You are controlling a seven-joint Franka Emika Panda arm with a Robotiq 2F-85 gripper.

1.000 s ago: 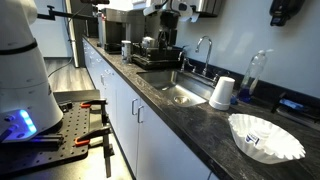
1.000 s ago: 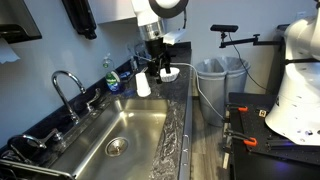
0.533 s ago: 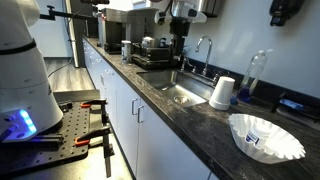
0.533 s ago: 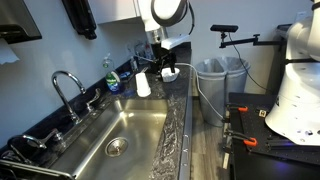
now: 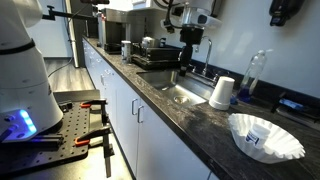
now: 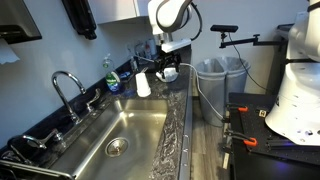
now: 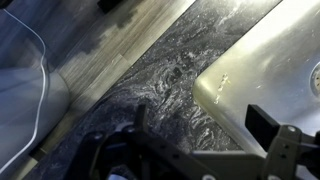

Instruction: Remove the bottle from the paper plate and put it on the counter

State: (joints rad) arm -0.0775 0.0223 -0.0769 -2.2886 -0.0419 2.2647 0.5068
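Claw (image 5: 188, 58) of the arm, hung in the air above the counter (image 5: 175, 125) and touching nothing. In the wrist view its two fingers (image 7: 262, 120) stood well apart with nothing between them, so the claw was released and empty. Directly beneath it lay speckled counter and one corner of the steel sink (image 7: 270, 60). A pale wood-grain strip (image 7: 110, 45) ran beyond the counter's edge, ahead of the fingers. Bottle (image 5: 262, 130), white with a blue patch, sat inside the plate (image 5: 292, 150), well apart from the claw and far lower than it, past the sink. An upturned cup (image 5: 222, 92) and a tall clear bottle (image 5: 255, 72) stood on the counter between claw and plate, toward the wall. In an exterior view taken along the counter, the claw (image 6: 165, 62) appeared just above the plate, with the cup (image 6: 143, 85) beside and below it and the faucet (image 6: 66, 85) well apart from it, nearer the camera. The small bottle could not be made out there.
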